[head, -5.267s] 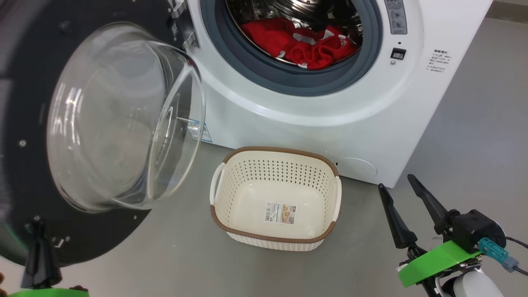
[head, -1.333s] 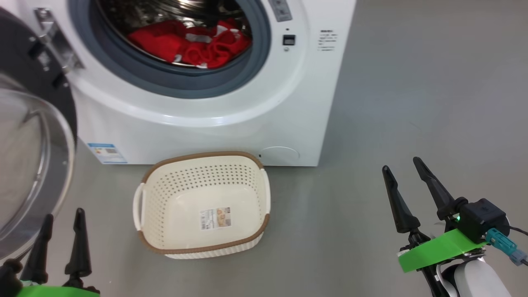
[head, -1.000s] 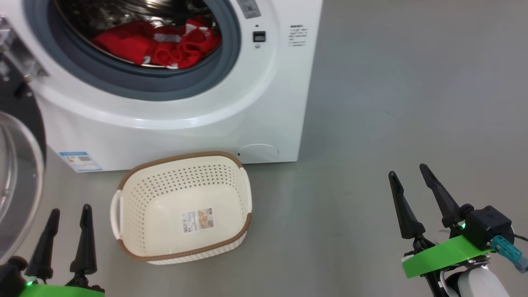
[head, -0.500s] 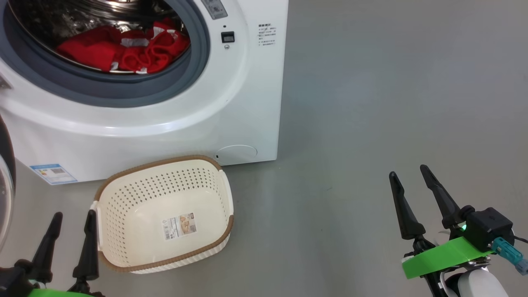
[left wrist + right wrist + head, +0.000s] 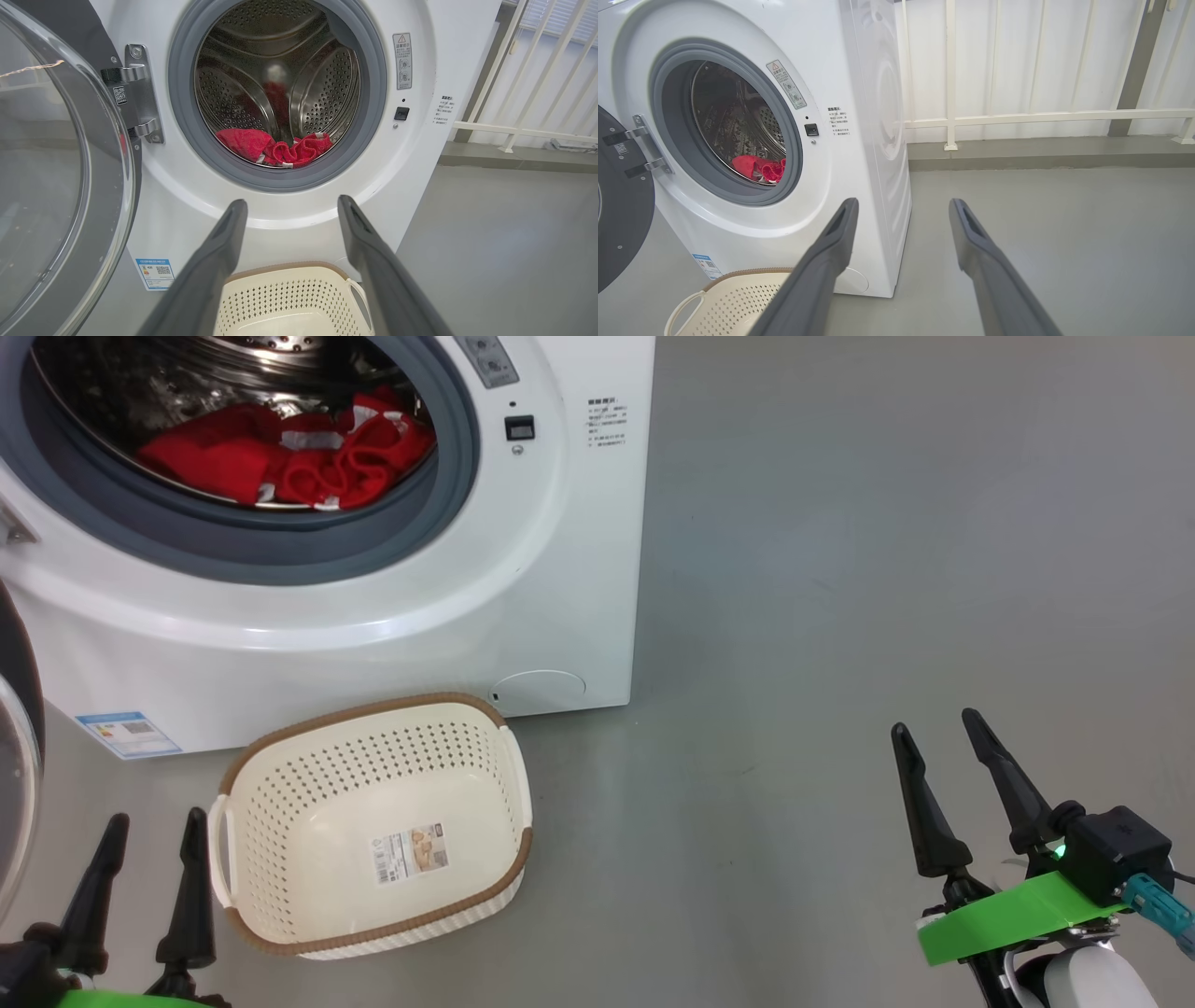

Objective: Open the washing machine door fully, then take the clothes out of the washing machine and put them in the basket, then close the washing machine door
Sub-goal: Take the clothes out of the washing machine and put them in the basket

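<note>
Where the big white front-loading washing machine (image 5: 560,569) stands on the plain grey floor (image 5: 840,569), we find its large round glossy black door (image 5: 621,224) swung out to the robot's left on a metal hinge (image 5: 138,93), well clear of the opening. The bulging clear glass bowl (image 5: 42,163) at its centre shows on the inner face. We note the bright red clothes (image 5: 280,462) with white panels lying in a heap at the bottom of the perforated steel drum (image 5: 322,93), just behind the grey rubber gasket (image 5: 280,546). The small cream-white perforated plastic basket (image 5: 364,761) with a brown woven-look rim sits upright on the floor, just in front of the machine and below the opening (a label sticker (image 5: 412,855) shows on its bare bottom).

We see the left pincer (image 5: 157,819) at the lower left of the head view, just beside the basket's left handle, its two dark fingers set wide and holding no object. In the left wrist view those fingers point at the machine's front. The right pincer (image 5: 934,723) hovers over bare floor, well apart from machine and basket, likewise spread wide and holding no object. Beyond the machine, the right wrist view shows a white railing (image 5: 1041,114) along the wall.
</note>
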Available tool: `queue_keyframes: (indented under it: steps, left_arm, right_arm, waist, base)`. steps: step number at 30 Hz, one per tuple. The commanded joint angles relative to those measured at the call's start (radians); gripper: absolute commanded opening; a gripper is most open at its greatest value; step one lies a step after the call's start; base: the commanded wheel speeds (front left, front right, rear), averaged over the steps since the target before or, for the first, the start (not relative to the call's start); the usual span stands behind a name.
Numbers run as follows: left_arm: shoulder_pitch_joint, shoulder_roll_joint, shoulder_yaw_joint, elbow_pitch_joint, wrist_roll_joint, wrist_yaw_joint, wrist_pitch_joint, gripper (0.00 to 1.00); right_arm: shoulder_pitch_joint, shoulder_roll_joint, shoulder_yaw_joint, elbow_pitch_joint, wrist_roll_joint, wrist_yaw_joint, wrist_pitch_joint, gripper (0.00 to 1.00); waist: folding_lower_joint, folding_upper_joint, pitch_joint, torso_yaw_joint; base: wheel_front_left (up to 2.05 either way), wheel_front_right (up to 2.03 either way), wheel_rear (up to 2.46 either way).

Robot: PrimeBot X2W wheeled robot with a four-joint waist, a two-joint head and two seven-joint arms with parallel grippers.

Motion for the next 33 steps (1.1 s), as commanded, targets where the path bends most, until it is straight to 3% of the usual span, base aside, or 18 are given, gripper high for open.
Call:
queue_keyframes:
  steps: [1,18,33]
  left_arm:
    - [-0.002,0.019,0.039,-0.031,0.008,0.005,-0.008,1.00]
    - [0.015,0.001,0.059,-0.050,-0.005,0.005,-0.008,1.00]
    - [-0.001,0.009,0.052,-0.042,-0.016,0.005,-0.008,1.00]
  right_arm:
    - [0.012,-0.005,0.024,-0.025,-0.001,0.002,-0.005,1.00]
    - [0.016,-0.006,0.031,-0.022,0.002,0.002,-0.005,1.00]
    - [0.009,-0.003,0.030,-0.026,-0.004,0.002,-0.005,1.00]
  waist:
    - [0.0000,0.0000,-0.001,0.002]
    - [0.0000,0.0000,-0.006,0.006]
    - [0.0000,0.0000,0.013,0.009]
  base:
    - [0.00,0.00,0.00]
    - [0.01,-0.03,0.02]
    - [0.72,-1.14,0.42]
